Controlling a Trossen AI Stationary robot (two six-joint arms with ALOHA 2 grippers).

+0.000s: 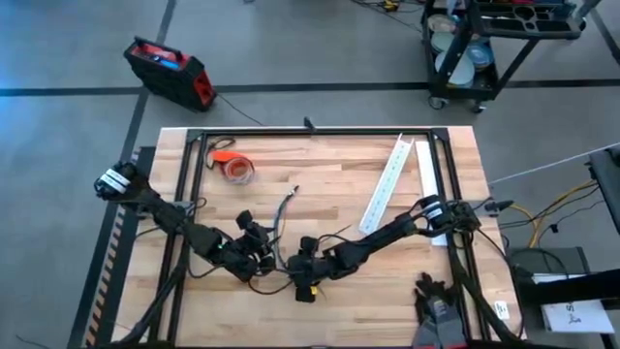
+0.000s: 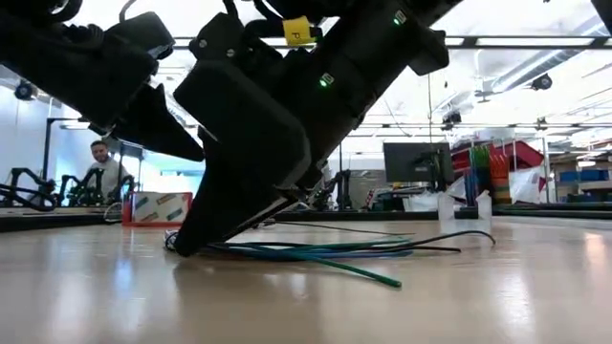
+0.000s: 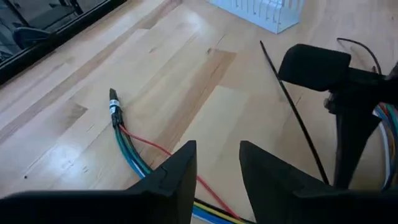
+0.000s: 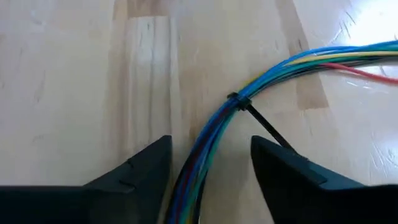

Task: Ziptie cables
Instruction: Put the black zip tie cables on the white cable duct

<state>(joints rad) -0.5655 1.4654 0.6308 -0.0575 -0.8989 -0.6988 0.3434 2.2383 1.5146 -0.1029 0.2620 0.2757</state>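
The cables [image 1: 283, 218] lie in a curved bundle of blue, green, red and dark wires on the wooden table [image 1: 339, 165]. A thin dark ziptie [image 4: 237, 99] is looped around the bundle [image 4: 267, 74], and its tail [image 4: 261, 121] runs off toward one finger. My right gripper [image 4: 211, 162] is open, with one finger on either side of the bundle. My left gripper [image 3: 217, 165] is open too, just left of the right one [image 1: 295, 264]. The wires [image 3: 127, 149] pass beneath its fingers. The ziptie's long tail [image 3: 292, 106] lies beside the right gripper [image 3: 354, 137]. My right gripper stands slanting down over the bundle, its fingertip [image 2: 186, 247] down at the table beside the cables [image 2: 325, 250]. The ziptie's tail [image 4: 280, 142] disappears behind one finger, and I cannot tell whether that finger touches it.
A long white slotted channel [image 1: 387, 184] and a second white strip [image 1: 426, 174] lie at the far right of the table. An orange tape roll [image 1: 235, 167] sits at the far left. A person [image 2: 100, 167] is in the room behind the table.
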